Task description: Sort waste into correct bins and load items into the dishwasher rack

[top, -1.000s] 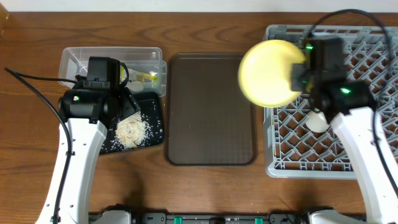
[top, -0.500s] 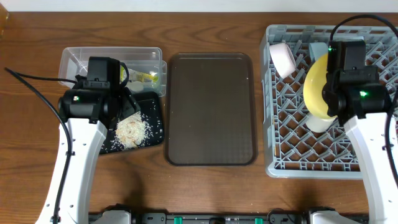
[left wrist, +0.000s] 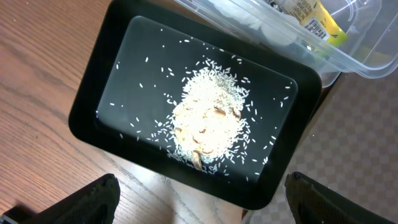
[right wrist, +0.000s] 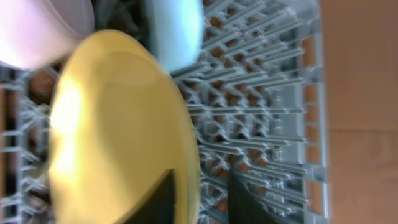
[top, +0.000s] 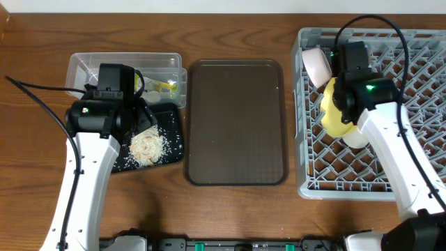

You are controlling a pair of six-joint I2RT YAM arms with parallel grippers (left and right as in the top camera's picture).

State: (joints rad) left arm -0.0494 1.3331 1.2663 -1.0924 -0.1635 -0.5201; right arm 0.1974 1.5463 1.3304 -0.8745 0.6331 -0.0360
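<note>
Loading: right gripper (right wrist: pixel 202 196) releases yellow plate (top: pixel 334 115) at its rim, on edge at 10 o'clock of the rack (top: pixel 425 84); seat it upright between pegs (right wrist: pixel 249 106); left gripper (left wrist: pixel 202 199) spread over black tray (left wrist: pixel 84 118).

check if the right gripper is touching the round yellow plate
Touching: right wrist view shows the right gripper letting go of the round yellow plate, one finger flat on its face.

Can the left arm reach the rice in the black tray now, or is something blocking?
Probably yes. The left gripper hangs open directly above the black tray, and the rice lies uncovered in its middle. The clear tub borders the tray but does not cover the rice.
</note>
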